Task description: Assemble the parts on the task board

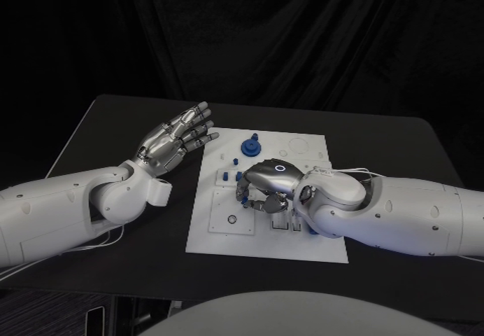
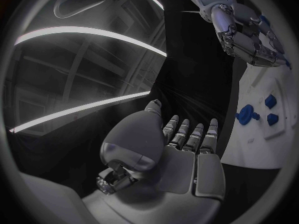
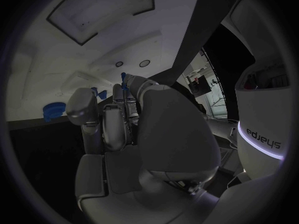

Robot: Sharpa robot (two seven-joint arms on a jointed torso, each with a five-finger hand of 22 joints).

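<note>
The white task board (image 1: 227,238) lies in the middle of the black table. A blue gear-like part (image 1: 250,147) stands near its far edge, with small blue pieces (image 1: 220,177) lower down on its left side. My right hand (image 1: 267,187) is down over the board's middle with its fingers curled toward the surface. A small blue piece shows at the fingertips. In the right wrist view, the right hand (image 3: 124,129) reaches toward the board (image 3: 74,59), and the blue part (image 3: 55,109) lies off to one side. My left hand (image 1: 177,140) hangs spread and empty to the left of the board.
In the left wrist view, the left hand (image 2: 177,149) is flat with its fingers straight. Beyond it are the board (image 2: 255,139), several blue parts (image 2: 247,115) and my right hand (image 2: 249,35). Bare black table surrounds the board, and a dark curtain hangs behind.
</note>
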